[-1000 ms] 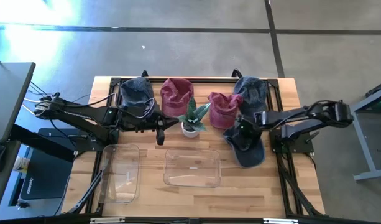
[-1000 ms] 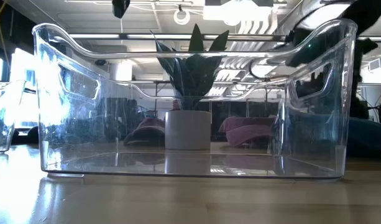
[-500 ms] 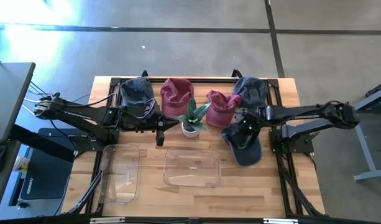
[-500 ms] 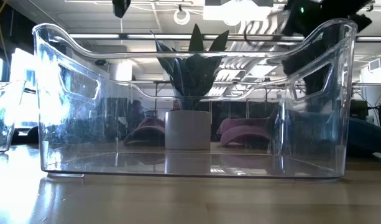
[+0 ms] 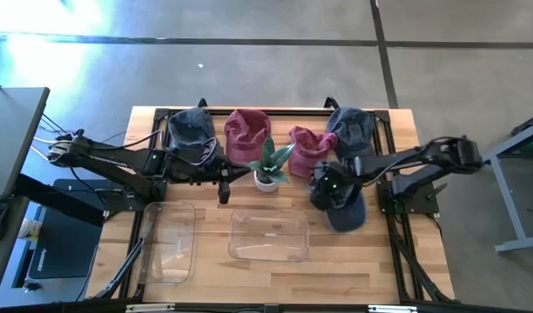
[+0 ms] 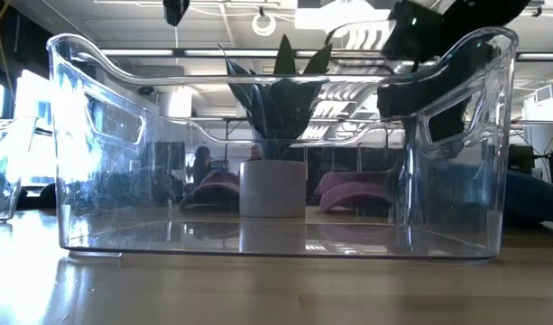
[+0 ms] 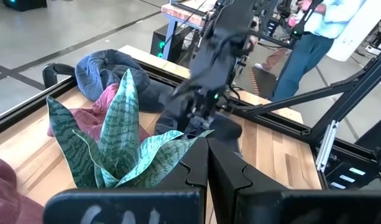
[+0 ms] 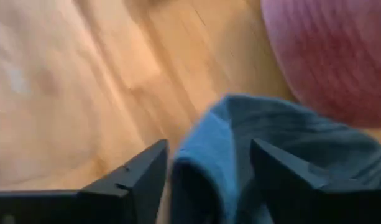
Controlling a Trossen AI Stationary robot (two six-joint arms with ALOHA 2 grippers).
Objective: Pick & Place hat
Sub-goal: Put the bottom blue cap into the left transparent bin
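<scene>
With the right gripper (image 8: 202,171) spread open astride the raised fold of the blue hat (image 5: 344,207), which lies on the table (image 5: 379,269) beside the red hat (image 5: 311,149), seat the fingers deep before closing; the left gripper (image 7: 209,165) waits shut near the potted plant (image 5: 268,167).

From my seat I see a light wooden table (image 5: 275,269), three dark blue hats (image 5: 189,127) (image 5: 344,209), two dusty red hats (image 5: 247,132) (image 5: 311,149), green banded leaves in a white pot (image 5: 266,179), and clear bins (image 5: 268,235).
</scene>
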